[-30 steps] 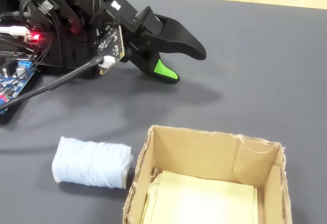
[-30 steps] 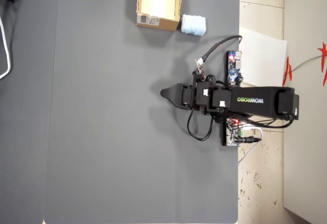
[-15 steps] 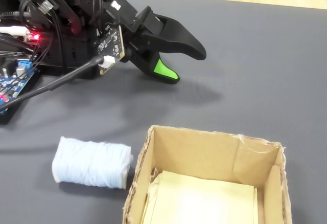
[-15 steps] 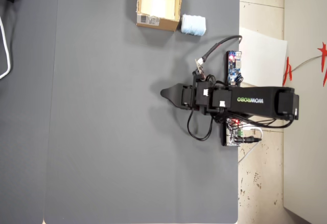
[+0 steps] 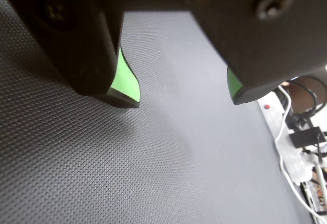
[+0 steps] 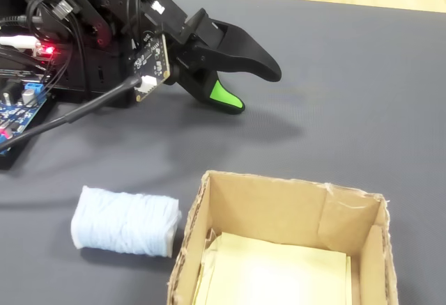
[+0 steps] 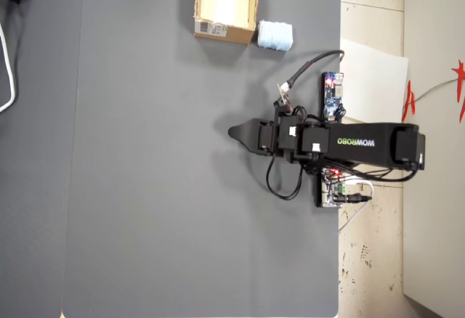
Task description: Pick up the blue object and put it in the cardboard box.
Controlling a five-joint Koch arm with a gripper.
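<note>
The blue object (image 6: pixel 125 221), a pale light-blue ribbed roll, lies on its side on the dark mat, right beside the cardboard box (image 6: pixel 272 200). In the overhead view the roll (image 7: pixel 275 35) sits just right of the box (image 7: pixel 218 30), whose labelled side faces down the picture. My gripper (image 6: pixel 254 90) hovers low over the mat, well apart from both. It stands open, its green-padded jaws wide apart with only mat between them in the wrist view (image 5: pixel 181 100). Neither the roll nor the box shows in the wrist view.
The arm's base (image 6: pixel 70 33) and a blue circuit board (image 6: pixel 17 113) with cables stand at the mat's edge. White cables and a power strip (image 5: pixel 286 132) lie beyond the mat. The dark mat (image 7: pixel 145 187) stretches wide to the left in the overhead view.
</note>
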